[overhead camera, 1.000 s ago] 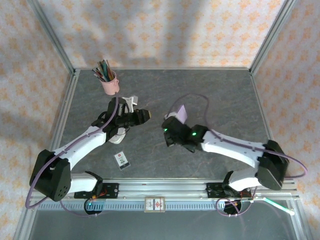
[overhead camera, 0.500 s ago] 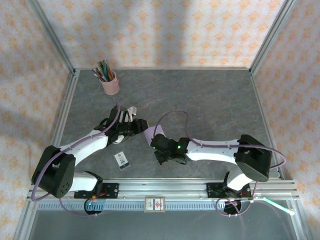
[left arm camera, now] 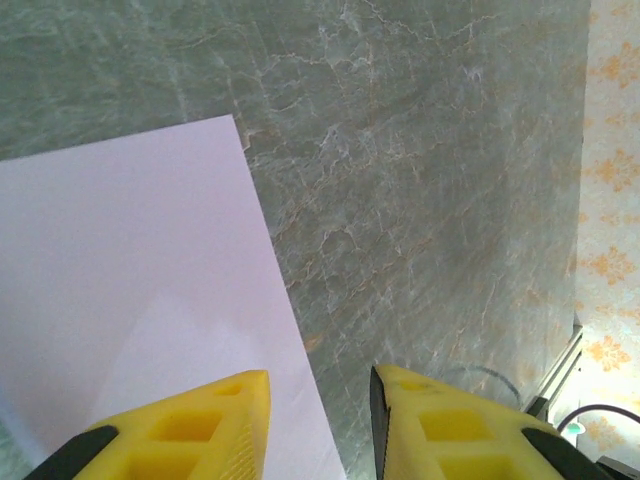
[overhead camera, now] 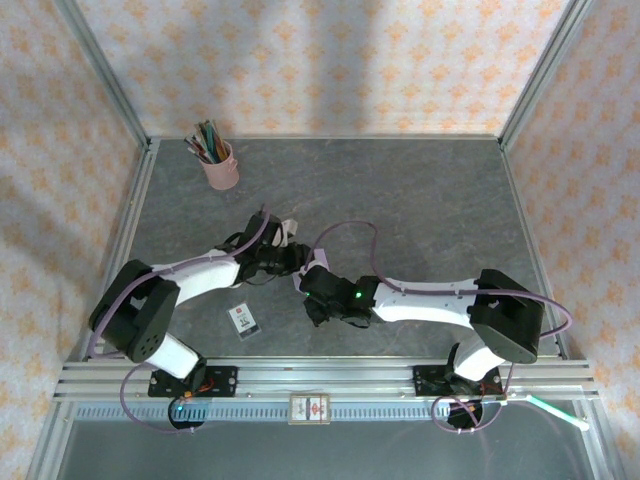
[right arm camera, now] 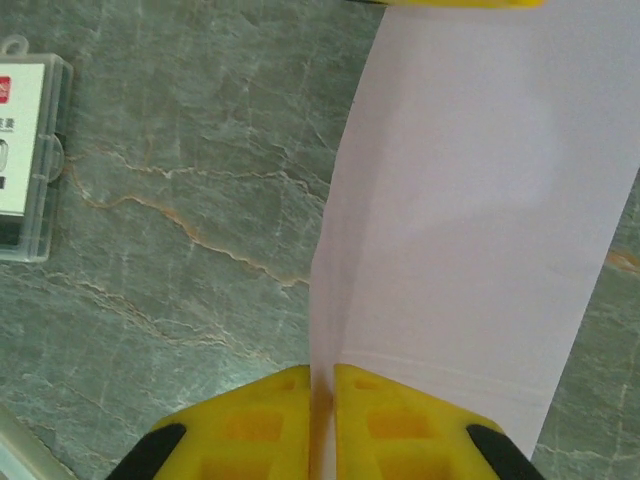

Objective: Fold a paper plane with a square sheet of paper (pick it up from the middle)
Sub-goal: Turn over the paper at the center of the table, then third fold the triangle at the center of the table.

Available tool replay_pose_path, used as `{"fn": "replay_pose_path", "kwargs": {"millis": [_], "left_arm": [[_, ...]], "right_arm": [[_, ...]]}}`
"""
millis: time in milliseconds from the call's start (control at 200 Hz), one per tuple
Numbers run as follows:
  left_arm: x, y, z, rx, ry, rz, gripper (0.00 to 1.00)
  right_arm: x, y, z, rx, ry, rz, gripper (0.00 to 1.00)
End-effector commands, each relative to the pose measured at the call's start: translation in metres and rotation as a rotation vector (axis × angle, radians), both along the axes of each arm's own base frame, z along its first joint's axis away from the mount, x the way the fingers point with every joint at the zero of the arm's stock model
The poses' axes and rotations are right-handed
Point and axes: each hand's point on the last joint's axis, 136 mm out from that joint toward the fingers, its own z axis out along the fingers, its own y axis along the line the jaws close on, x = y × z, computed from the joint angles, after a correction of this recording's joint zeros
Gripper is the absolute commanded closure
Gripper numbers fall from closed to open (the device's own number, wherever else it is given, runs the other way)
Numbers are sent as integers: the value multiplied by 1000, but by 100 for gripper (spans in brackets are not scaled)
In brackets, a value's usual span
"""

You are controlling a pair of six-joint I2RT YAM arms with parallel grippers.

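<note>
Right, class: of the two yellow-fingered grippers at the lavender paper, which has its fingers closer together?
The right gripper: its fingers almost meet, with an edge of the lavender paper running in between them. The left gripper has its fingers clearly apart.

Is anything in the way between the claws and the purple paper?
Nothing visible. The right claw pinches an edge of the purple paper; the left claw hangs open over it. The card case lies aside.
</note>
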Motion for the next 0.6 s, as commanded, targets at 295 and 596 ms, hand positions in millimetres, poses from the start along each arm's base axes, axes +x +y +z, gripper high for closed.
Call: {"fn": "replay_pose_path", "kwargs": {"millis": [295, 596], "left_arm": [[15, -1, -40, 148, 42, -59, 67], [12, -3, -59, 147, 76, -76, 68]], "right_arm": [[12, 10, -6, 72, 15, -37, 86], [20, 12, 0, 180, 64, -42, 86]]}}
